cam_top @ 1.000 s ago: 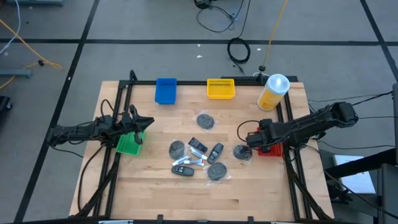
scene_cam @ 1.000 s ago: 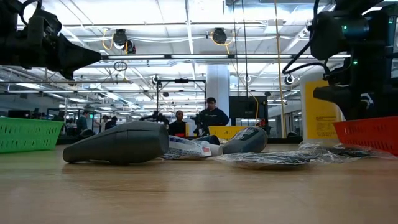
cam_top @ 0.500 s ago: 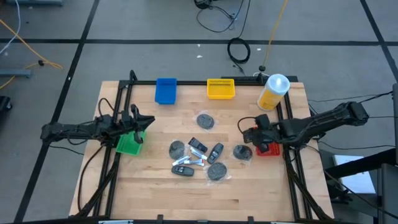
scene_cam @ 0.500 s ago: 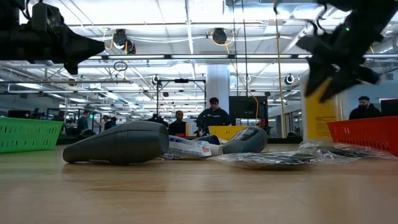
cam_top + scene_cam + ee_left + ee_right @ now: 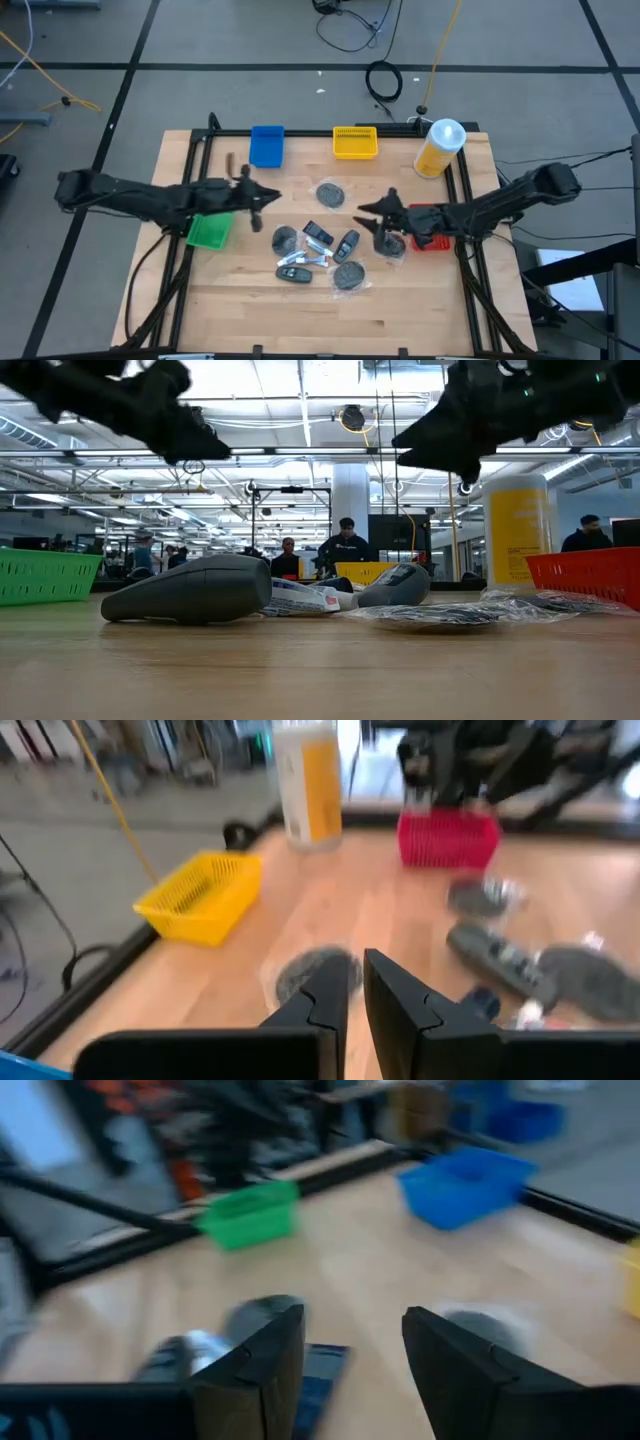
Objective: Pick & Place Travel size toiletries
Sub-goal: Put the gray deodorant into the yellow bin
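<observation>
The travel size toiletries lie loose on the wooden table's middle. They are grey discs in clear wrap (image 5: 330, 193) (image 5: 285, 238) (image 5: 349, 275) (image 5: 390, 245), dark oblong bottles (image 5: 345, 243) (image 5: 295, 272) and slim white tubes (image 5: 312, 260). My left gripper (image 5: 272, 196) hangs shut above the table, left of the pile, pointing at it nearly level; its wrist view shows its fingers (image 5: 352, 982) close together over a disc (image 5: 312, 970). My right gripper (image 5: 372, 215) hovers open just right of the pile, above the rightmost disc, with nothing between its fingers (image 5: 350, 1325).
A tall yellow bottle (image 5: 438, 147) stands at the far right. A blue tray (image 5: 267, 145) and a yellow tray (image 5: 354, 142) sit along the far edge, a green tray (image 5: 208, 230) at the left, a red tray (image 5: 428, 228) under my right arm. People stand in the room behind.
My left gripper has swung from over the green tray toward the table's middle. My right gripper has left the red tray, tipped from pointing down to nearly level while rolling, and has moved toward the pile.
</observation>
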{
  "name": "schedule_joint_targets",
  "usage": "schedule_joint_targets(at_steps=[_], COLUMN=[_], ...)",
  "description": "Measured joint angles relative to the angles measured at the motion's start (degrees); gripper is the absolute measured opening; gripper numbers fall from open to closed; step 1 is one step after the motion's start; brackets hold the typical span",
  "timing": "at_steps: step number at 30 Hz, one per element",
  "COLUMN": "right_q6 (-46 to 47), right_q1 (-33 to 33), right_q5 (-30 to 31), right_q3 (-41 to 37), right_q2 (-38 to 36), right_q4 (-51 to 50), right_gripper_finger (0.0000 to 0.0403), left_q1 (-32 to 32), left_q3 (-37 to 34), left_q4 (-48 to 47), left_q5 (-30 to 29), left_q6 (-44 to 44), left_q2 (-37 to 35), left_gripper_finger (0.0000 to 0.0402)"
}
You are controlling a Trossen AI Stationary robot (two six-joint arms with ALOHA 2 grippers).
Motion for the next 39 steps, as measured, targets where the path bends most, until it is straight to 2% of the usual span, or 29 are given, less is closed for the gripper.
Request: schedule_joint_targets(at_steps=[3,6,14,22,25,29,36,39], right_q6=[2.36,3.51,0.06,-1.34,-0.33,-1.02,-3.4,-3.02], right_q1=[-0.11,-0.06,-0.15,-0.15,-0.15,-0.13,-0.15,0.03], right_q5=[-4.3,-4.81,-4.58,-4.7,-7.42,-12.33,-11.47,-7.75], right_q3=[-4.83,-7.44,-5.44,-4.97,-4.97,-4.97,-4.97,-4.92], right_q2=[5.28,10.55,21.48,25.19,25.19,25.15,25.17,24.74], right_q4=[13.46,20.63,21.72,21.33,21.79,23.16,23.24,22.55], right_gripper_finger=[0.0162,0.0161,0.016,0.016,0.016,0.016,0.016,0.016], left_q1=[0.0,0.0,1.32,4.66,5.07,4.98,2.55,1.35], left_q3=[5.59,11.33,22.0,22.49,22.49,22.49,22.5,22.56], left_q4=[-4.26,-8.2,-15.58,-16.54,-15.29,-13.13,-6.65,-4.12], left_q5=[-0.01,-0.01,-1.19,-0.45,0.27,1.61,1.87,2.5], left_q6=[0.0,0.0,-3.04,-11.35,-12.42,-12.81,-12.68,-11.99], left_q2=[7.15,13.39,24.19,27.93,28.85,29.42,31.76,33.52], left_gripper_finger=[0.0037,0.0037,0.0037,0.0042,0.0065,0.0115,0.02,0.0217])
